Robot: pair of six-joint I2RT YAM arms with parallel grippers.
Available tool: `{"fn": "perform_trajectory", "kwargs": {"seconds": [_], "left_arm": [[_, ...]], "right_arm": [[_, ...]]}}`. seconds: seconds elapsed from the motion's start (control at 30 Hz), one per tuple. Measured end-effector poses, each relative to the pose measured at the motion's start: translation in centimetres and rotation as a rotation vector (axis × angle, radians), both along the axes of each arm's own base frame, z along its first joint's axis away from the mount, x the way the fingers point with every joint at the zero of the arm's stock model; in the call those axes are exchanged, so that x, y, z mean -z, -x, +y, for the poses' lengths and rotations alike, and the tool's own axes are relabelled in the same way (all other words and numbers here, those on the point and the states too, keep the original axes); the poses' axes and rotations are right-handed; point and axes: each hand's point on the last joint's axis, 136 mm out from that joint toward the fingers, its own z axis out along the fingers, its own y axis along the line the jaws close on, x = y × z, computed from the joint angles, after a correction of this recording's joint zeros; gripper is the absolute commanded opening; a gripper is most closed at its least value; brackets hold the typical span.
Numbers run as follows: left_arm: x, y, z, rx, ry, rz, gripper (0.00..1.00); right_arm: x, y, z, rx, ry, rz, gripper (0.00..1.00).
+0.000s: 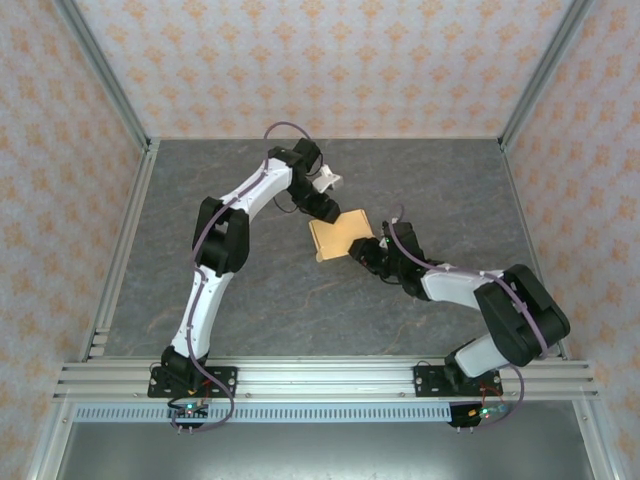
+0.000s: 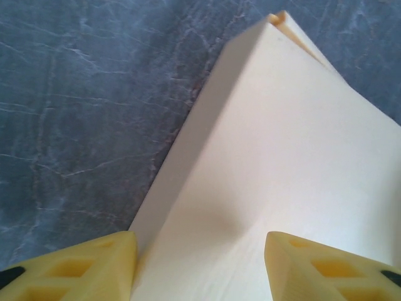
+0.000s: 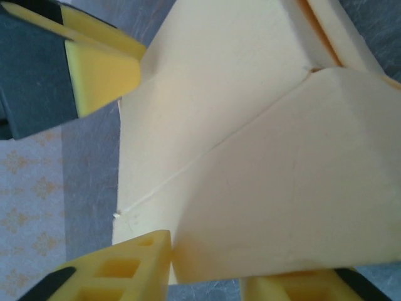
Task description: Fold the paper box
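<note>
**Paper box fold: both hands on it, crease looks half set**

Starting at the left hand (image 2: pixel 199 241): the paper box (image 2: pixel 282 157) sits right between its fingers and runs away from it across the grey surface (image 2: pixel 75 113). That hand is spread wide, with one finger at the box's side edge and the other over the top face. I'd call it open and bracing, not pinching anything.

The right hand (image 3: pixel 207 263) has its fingers drawn partway in, with a folded-over panel (image 3: pixel 301 188) filling the gap between them. I honestly can't tell if it's clamped on the panel or just nudging it. Past the panel, on the far side of the box, you can see one of the left hand's fingers (image 3: pixel 100 72).

How I'd play this step:
- Left hand holds the body flat.
- Right hand rolls the panel over slowly along its score line.
- Push near the crease rather than at the free edge, since thin board will buckle if you shove from the tip.

As for labels, there's no print, logo or writing on the board that I can read. It's plain yellow all over.
</note>
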Motion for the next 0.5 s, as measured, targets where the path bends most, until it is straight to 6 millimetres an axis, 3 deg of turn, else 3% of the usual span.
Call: {"fn": "perform_trajectory", "kwargs": {"seconds": [0.17, 0.3, 0.5], "left_arm": [[1.4, 2.3, 0.1, -0.001, 0.039, 0.098, 0.54], [1.4, 3.8, 0.2, -0.016, 0.066, 0.138, 0.54], [0.7, 3.8, 0.1, -0.038, 0.084, 0.133, 0.54]], "right_arm": [[0.1, -1.4, -2.1, 0.047, 0.0, -0.003, 0.27], [0.9, -1.9, -3.1, 0.046, 0.008, 0.011, 0.26], [1.3, -1.9, -3.4, 0.025, 0.013, 0.016, 0.2]]}}
